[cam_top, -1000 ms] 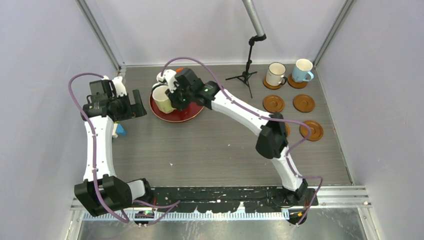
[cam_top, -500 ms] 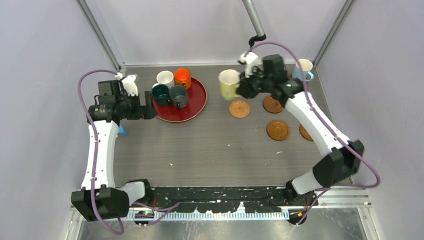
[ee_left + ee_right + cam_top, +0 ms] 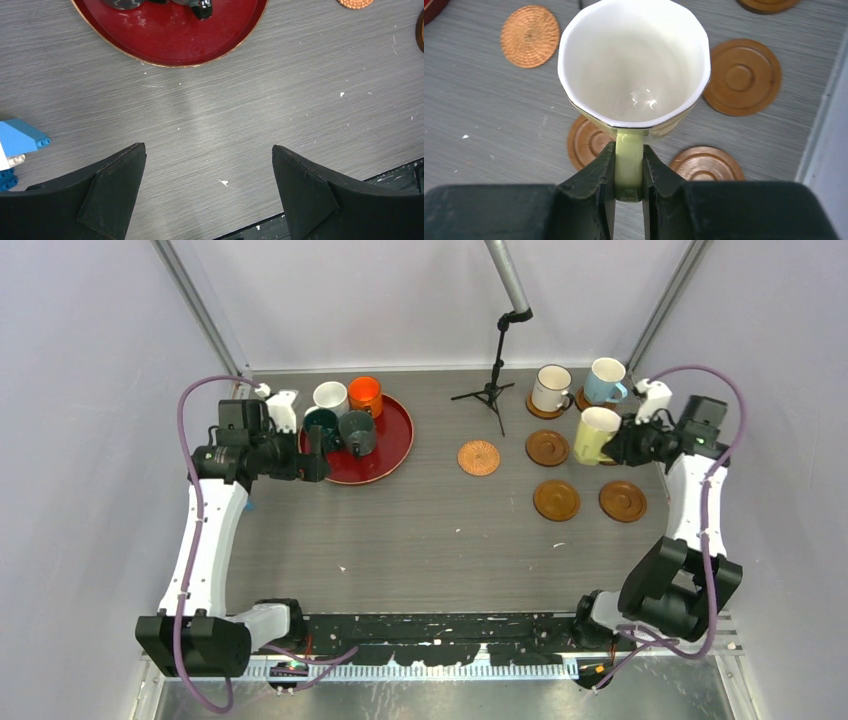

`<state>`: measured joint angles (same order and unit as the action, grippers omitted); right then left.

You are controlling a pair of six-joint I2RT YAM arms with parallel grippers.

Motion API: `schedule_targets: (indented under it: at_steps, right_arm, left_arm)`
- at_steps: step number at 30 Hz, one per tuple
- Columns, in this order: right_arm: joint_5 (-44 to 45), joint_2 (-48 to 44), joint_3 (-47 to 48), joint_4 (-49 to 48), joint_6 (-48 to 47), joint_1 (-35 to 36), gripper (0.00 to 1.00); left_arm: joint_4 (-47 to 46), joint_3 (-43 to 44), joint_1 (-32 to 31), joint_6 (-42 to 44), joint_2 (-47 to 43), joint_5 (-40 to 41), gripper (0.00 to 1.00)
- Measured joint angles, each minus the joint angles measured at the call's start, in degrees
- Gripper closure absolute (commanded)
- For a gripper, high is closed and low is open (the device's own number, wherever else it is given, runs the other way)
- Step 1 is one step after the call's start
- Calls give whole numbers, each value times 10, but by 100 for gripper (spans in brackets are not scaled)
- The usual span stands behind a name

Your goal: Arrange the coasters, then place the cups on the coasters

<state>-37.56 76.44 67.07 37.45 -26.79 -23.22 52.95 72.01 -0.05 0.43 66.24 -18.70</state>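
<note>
Now right fingers [image 3: 594, 185] clamp the pale yellow cup [image 3: 634, 75] by its handle near coasters [image 3: 742, 77]; left fingers [image 3: 115, 185] stand apart.

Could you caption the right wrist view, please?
Right gripper holds the pale yellow cup by its handle above brown coasters.

left arm [image 3: 203, 535]: extended | left fingers [image 3: 112, 192]: spread wide | right arm [image 3: 690, 502]: folded, wrist apparently level | right fingers [image 3: 594, 186]: clamped
</note>
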Motion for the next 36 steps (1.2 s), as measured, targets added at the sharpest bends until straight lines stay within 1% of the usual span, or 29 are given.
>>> schedule_targets:
  at_steps: [4,8,16,20,28,36]
  right_arm:
    - [-44,44,10,-6,-37,-81,100]
    - [-56,108,28,-48,-55,-113,100]
    - [-51,196,28,-189,-59,-114,100]
    - [-50,224,28,-239,-67,-114,100]
    - [-52,264,23,-286,-94,-114,100]
    - [-62,269,1,-327,-90,-114,100]
  left_arm:
    - [-1,0,-12,0,0,0,0]
    - [-8,0,-14,0,0,1,0]
    - [-26,-8,-14,1,0,1,0]
    - [-30,-12,-14,1,0,1,0]
    - [-34,-16,-14,1,0,7,0]
    - [-35,-17,-14,1,3,7,0]
